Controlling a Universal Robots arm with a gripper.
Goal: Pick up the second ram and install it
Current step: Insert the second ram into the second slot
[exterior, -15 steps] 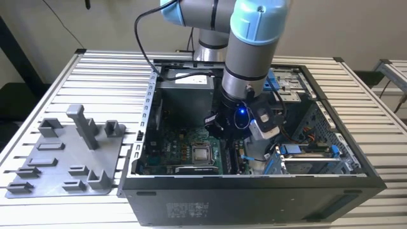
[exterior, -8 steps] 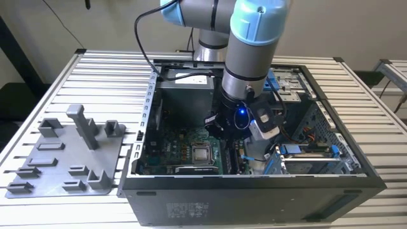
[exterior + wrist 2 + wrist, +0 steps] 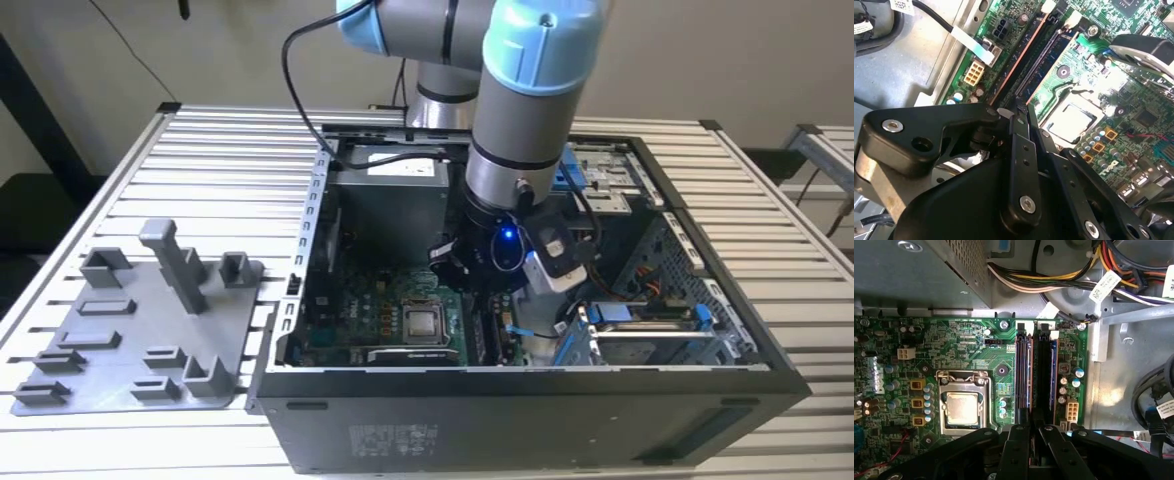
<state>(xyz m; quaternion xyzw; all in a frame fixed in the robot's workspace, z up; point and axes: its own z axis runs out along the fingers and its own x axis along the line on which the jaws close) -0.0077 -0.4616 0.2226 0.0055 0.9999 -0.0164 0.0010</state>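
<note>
Inside the open computer case, my gripper reaches down to the motherboard's memory slots beside the processor socket. The second ram shows edge-on as a thin, blue-edged strip in the slot farther from the socket. It also appears as a blue line in the second wrist view. The gripper stands over the near end of the strip in the slot nearer the socket with its fingers drawn close together on it. In the second wrist view the gripper ends at that slot, next to a white latch. The neighbouring slot has copper-coloured edges.
A grey fixture plate with upright posts lies on the slatted table at the exterior view's left of the case. Cable bundles and the power supply box crowd the case beyond the slots. A drive cage stands at the exterior view's right.
</note>
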